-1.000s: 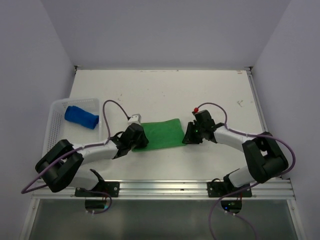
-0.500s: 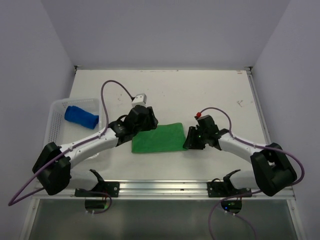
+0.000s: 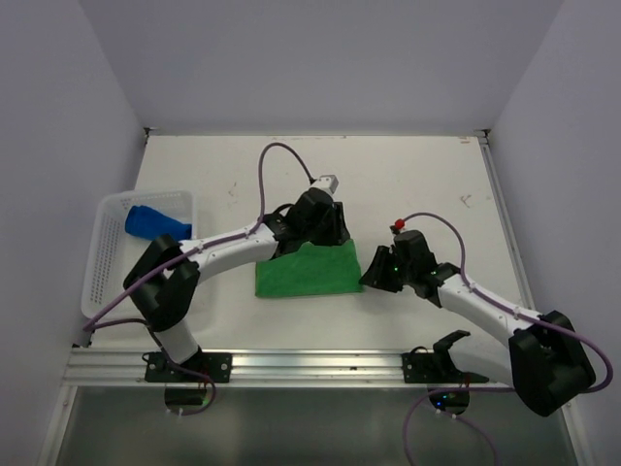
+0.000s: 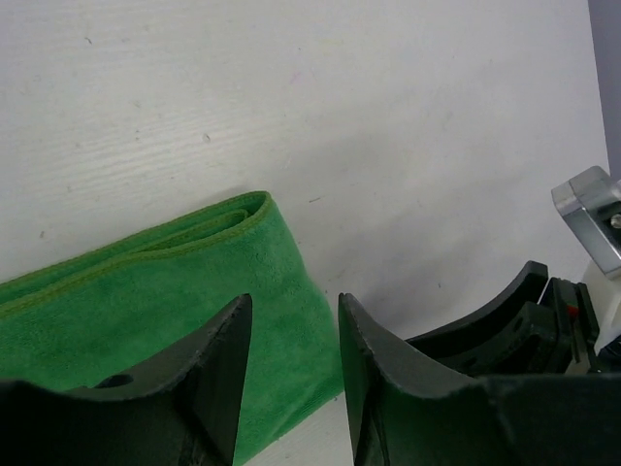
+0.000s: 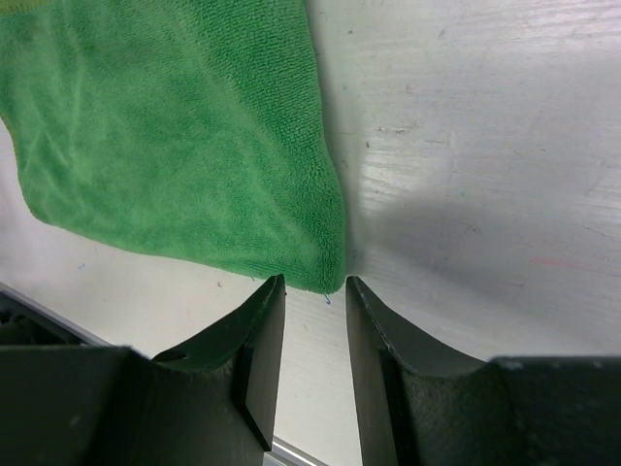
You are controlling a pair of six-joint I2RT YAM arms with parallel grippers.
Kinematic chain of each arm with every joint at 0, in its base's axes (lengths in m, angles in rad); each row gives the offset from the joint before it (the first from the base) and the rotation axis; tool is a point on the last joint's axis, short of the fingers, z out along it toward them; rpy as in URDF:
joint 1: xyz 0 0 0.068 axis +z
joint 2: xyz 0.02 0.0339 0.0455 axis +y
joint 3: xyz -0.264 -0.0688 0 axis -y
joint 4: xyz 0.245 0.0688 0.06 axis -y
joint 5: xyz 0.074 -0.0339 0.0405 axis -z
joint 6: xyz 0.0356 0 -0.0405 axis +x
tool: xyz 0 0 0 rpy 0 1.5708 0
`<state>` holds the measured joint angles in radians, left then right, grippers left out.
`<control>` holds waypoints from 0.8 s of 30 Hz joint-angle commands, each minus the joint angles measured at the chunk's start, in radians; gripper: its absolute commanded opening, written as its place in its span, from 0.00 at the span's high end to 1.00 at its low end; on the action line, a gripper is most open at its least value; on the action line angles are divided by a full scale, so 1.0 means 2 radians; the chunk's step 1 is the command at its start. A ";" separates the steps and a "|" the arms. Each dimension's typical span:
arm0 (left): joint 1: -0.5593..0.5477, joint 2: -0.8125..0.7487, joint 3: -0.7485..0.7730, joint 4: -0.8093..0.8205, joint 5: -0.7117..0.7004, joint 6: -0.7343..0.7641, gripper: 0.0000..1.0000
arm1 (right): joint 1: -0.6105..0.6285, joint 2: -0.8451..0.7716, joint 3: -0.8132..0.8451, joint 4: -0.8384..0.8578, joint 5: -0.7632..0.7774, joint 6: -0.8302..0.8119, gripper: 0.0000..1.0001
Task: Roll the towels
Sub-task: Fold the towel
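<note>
The green towel [image 3: 306, 272] lies folded flat on the white table, its layered edge showing in the left wrist view [image 4: 146, 282]. My left gripper [image 3: 337, 236] hovers over the towel's far right corner, open [image 4: 294, 303], with the towel's right edge below the gap and nothing pinched. My right gripper [image 3: 368, 278] is at the near right corner. It is open [image 5: 313, 283], with the green towel's [image 5: 175, 136] corner tip just ahead of its fingertips, not clamped. The blue towel [image 3: 155, 223] lies rolled in the basket.
A white mesh basket [image 3: 107, 267] stands at the table's left edge. The metal rail [image 3: 310, 364] with the arm bases runs along the near edge. White walls close in the left, far and right sides. The two grippers are close together at the towel's right end.
Both grippers have opened. The left arm swung from the towel's left end to its far right corner. The right gripper stayed at the near right corner. The towel now lies flat.
</note>
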<state>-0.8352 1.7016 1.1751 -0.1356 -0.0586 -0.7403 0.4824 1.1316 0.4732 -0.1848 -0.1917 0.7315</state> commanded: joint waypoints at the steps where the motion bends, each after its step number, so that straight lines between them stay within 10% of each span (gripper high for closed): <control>1: -0.010 0.028 0.028 0.022 0.026 0.003 0.56 | 0.000 -0.015 -0.006 -0.004 0.024 0.018 0.65; 24: -0.014 0.159 0.074 0.005 0.033 -0.002 0.63 | 0.000 -0.001 -0.035 0.049 0.002 0.043 0.68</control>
<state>-0.8600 2.0006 1.2789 -0.1017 0.0143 -0.7422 0.4824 1.1248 0.4110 -0.1417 -0.1753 0.8005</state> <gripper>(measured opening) 0.367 0.323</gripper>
